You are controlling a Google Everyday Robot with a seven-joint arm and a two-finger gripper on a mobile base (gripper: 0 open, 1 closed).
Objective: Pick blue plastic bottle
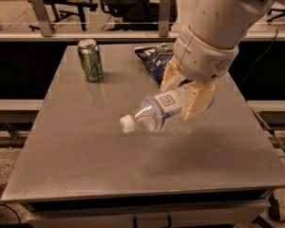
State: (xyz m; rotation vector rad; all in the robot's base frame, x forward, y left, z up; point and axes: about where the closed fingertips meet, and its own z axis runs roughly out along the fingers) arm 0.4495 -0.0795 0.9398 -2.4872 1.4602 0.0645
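Jaws of our gripper (183,98) are closed on the blue plastic bottle (156,113), right of the frame's centre. One tan finger (169,76) is pressing on the bottle's far side and the other (198,102) on its near side, so the jaws are parted only as far as the bottle's body allows. We are holding it by its base end, around the pale label (169,101) with the small square logo.

The bottle is lying nearly level. Its white screw cap (127,123) is pointing toward the lower left and dipping slightly below the base. It appears to be hanging just above the grey tabletop (99,170), and a soft shadow is showing on the surface below it.

Our white arm (218,23) is coming down into the frame from the upper right.

Toward the upper left of the tabletop a green drink can (90,60) is standing upright, well apart from the bottle. At the tabletop's back edge, near the top centre, a dark blue chip bag (153,60) is lying flat, partly hidden behind the gripper.
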